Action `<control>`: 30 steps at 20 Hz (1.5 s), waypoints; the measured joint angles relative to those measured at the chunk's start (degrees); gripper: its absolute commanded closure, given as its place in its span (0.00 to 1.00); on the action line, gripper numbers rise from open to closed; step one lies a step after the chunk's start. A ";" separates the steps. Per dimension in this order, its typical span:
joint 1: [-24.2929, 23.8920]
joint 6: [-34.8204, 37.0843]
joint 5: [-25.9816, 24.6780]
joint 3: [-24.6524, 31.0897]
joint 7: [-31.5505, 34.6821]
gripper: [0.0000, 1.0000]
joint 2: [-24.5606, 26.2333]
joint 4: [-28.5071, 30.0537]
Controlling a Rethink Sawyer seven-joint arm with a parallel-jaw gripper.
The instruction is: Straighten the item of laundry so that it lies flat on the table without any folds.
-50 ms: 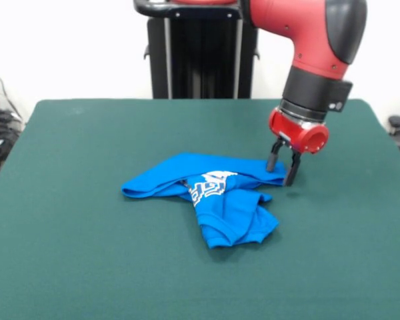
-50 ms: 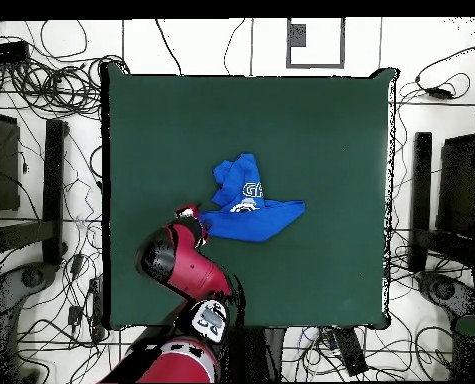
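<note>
A crumpled blue garment (image 1: 210,197) is lying on the green tabletop (image 1: 73,253). The hand (image 1: 283,167) is hovering fully open at its right edge, gripping nothing. Being soft and light, the cloth should lift easily by that edge.

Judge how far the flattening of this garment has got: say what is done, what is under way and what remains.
Done: little. The garment lies bunched on the table, one flap doubled over toward the front and its lettering creased. Under way: the gripper is down at the garment's edge, fingers fully apart; whether it has cloth is unclear. Left: pulling out every fold until it lies flat.
</note>
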 measured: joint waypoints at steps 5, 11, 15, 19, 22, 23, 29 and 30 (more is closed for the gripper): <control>-0.04 0.00 -2.43 -0.07 0.00 1.00 0.11 -0.01; 0.54 0.00 -3.50 -1.13 0.00 1.00 1.05 -0.01; 0.50 0.00 -3.66 -1.38 0.00 1.00 1.30 -0.02; 0.48 0.00 -3.66 -1.48 0.00 1.00 1.27 -0.02; 0.48 0.00 -3.67 -1.65 0.00 1.00 1.19 -0.01; 0.47 0.00 -3.66 -1.67 0.00 1.00 1.11 0.00; 0.22 0.06 -3.99 -2.04 0.00 1.00 -0.45 0.83; 0.25 0.12 -3.99 -2.20 0.00 1.00 -0.84 1.10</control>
